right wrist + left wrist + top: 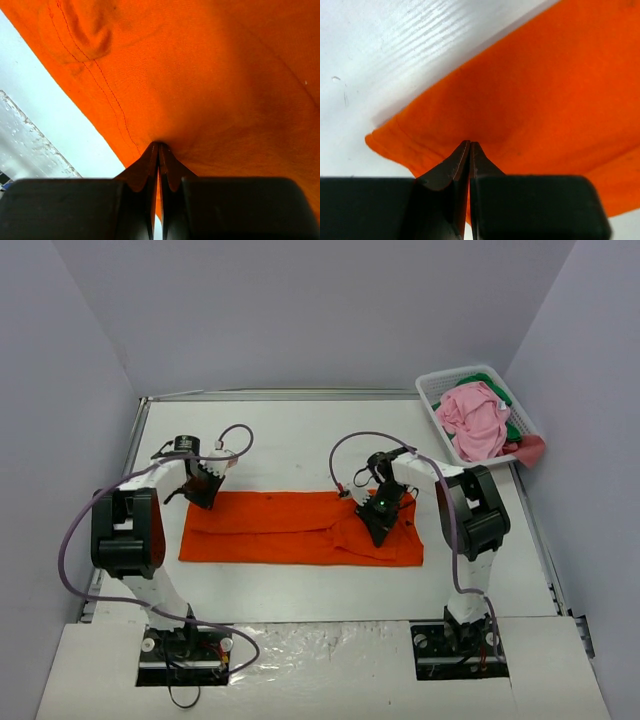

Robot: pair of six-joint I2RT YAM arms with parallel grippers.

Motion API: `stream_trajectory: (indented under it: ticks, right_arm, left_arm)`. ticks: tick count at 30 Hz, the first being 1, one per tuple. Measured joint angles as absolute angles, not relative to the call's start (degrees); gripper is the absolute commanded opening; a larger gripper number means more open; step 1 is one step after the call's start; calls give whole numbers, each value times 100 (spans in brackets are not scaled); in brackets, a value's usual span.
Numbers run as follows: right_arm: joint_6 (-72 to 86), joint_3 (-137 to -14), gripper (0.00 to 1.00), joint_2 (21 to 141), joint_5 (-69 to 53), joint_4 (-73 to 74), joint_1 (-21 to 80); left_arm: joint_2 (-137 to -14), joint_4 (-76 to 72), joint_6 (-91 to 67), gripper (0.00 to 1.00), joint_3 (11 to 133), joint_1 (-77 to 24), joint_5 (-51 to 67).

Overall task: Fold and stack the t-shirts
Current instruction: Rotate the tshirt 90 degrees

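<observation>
Orange t-shirt: plain bright orange with matching stitching, under black left gripper and black right gripper. Beyond right gripper: pink t-shirt, green t-shirt, white slotted basket. Table white.

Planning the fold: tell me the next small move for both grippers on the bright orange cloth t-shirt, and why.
Probably lift both grippers slightly together. The left gripper is shut on a corner of the bright orange cloth t-shirt, the right gripper is shut on its right part, and the shirt lies flat, so lifting should start the fold.
</observation>
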State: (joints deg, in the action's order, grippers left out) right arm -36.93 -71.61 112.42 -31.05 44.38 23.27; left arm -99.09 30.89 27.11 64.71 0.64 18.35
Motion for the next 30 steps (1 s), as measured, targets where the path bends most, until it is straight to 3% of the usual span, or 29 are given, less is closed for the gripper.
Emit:
stream_trajectory:
  ticks: [12, 16, 24, 30]
  right_arm:
    - [-3586, -8361, 0, 12261, -3286, 5393, 2032]
    - [-3590, -9863, 0, 13146, -3332, 6003, 1813]
    - [-3487, -14313, 0, 15264, -3299, 6405, 1671]
    - [-3245, -14779, 0, 15493, -2838, 4805, 1693]
  left_arm:
    - [-10256, 2974, 2727, 2, 6571, -3, 1594]
    - [-10075, 2860, 2733, 2, 6337, -193, 1343]
    - [-10062, 3411, 2718, 2, 6375, -784, 1057]
    - [-10060, 3933, 2596, 2, 6386, -1662, 1063]
